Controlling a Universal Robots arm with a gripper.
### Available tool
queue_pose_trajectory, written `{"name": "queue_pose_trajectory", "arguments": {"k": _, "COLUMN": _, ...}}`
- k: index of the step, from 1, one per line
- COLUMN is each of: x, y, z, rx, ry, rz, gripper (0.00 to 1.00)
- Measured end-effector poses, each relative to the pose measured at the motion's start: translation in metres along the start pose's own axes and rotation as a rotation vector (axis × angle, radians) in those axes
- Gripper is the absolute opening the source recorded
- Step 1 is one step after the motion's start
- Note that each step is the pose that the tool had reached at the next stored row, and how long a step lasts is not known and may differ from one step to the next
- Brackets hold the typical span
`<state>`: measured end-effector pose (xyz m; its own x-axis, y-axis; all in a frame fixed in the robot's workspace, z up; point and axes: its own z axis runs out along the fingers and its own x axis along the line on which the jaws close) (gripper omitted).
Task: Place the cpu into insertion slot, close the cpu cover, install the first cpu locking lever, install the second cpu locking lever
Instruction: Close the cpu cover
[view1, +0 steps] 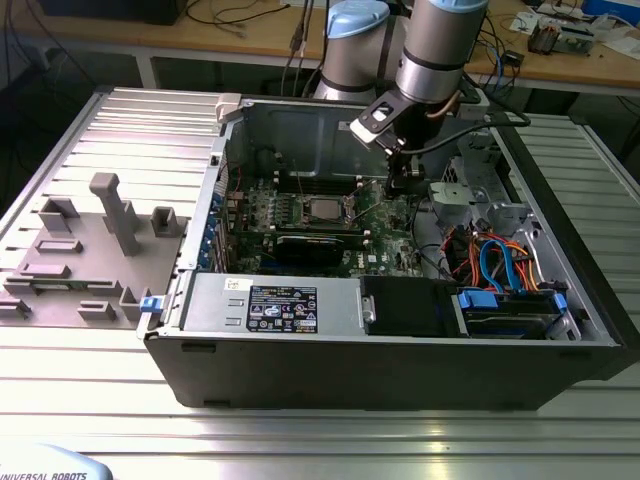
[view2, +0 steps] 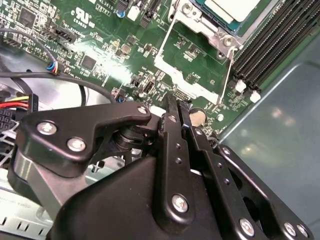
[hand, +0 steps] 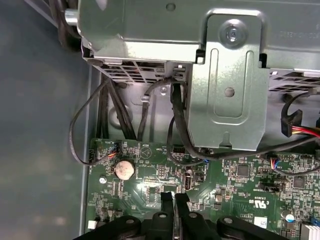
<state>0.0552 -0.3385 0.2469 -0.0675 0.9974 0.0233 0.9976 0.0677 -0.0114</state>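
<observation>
Step in hand, as I judge it: closing the cpu cover. The cpu (view2: 235, 7) already sits in the insertion slot (view2: 200, 21), silvery top up, approx mid-board on the green mobo (view2: 100, 35).

In the second wrist view the cpu cover (view2: 172, 72) stands open off the slot, green board showing thru its window. A thin wire lever (view2: 229, 70) runs unlatched along its side.

The gripper (view2: 176, 107) hangs just beside the cover's free edge, to the exterior view's right of the slot. It is low over the board, near the coin cell (hand: 124, 170). Its fingers are nearly closed w/ a narrow gap between them.

The next move prob. calls for the nearly closed tips to catch that free edge and tip the frame down square over the chip, w/o snagging the lever or scraping mobo parts. The lever steps look not yet begun.
</observation>
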Motion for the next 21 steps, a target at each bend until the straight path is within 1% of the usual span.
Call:
{"name": "queue_pose_trajectory", "arguments": {"k": 1, "x": 0.0001, "y": -0.0007, "z": 0.0003, "rx": 0.0000, "ry": -0.0001, "rz": 0.000, "gripper": 0.16}}
{"name": "queue_pose_trajectory", "arguments": {"k": 5, "x": 0.0004, "y": -0.0074, "z": 0.0013, "rx": 0.0000, "ry": 0.0001, "rz": -0.001, "gripper": 0.16}}
{"name": "queue_pose_trajectory", "arguments": {"k": 21, "x": 0.0006, "y": -0.0095, "z": 0.0013, "rx": 0.0000, "ry": 0.0002, "rz": -0.001, "gripper": 0.16}}
